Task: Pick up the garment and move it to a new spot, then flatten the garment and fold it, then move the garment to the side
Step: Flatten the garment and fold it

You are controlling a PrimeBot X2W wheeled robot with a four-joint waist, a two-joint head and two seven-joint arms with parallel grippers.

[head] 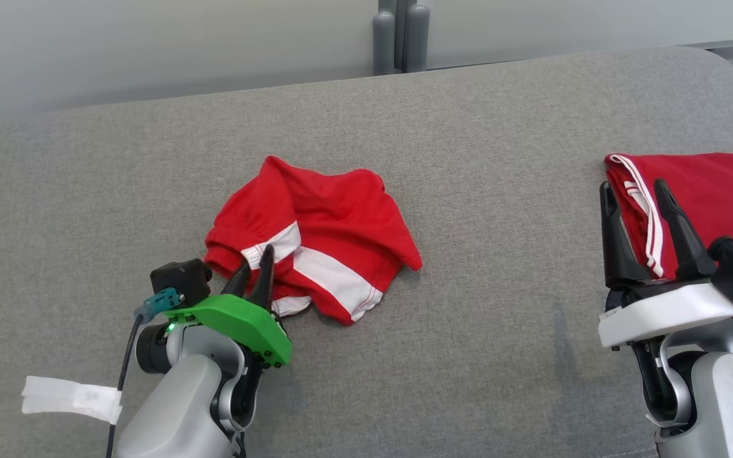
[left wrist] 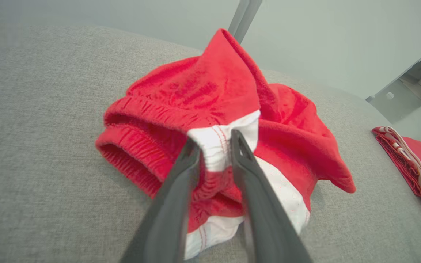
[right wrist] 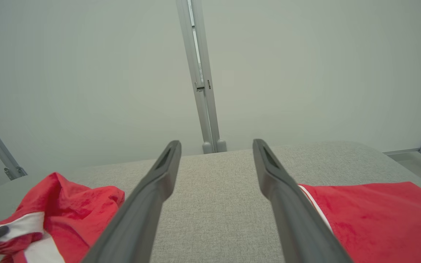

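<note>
The crumpled garment (head: 335,216) lies left of centre on the grey cushion (head: 468,127); the left gripper (head: 257,259), narrowed, pinches its near white band (left wrist: 214,149); the right gripper (head: 634,187) stands wide above a folded cloth (head: 710,191) at the right.

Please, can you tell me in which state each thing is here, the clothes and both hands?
crumpled garment: bunched up, not lifted.
folded garment: folded flat, at the right side.
left hand: closed on the white stripe of the crumpled garment.
right hand: open, holding nothing.
</note>
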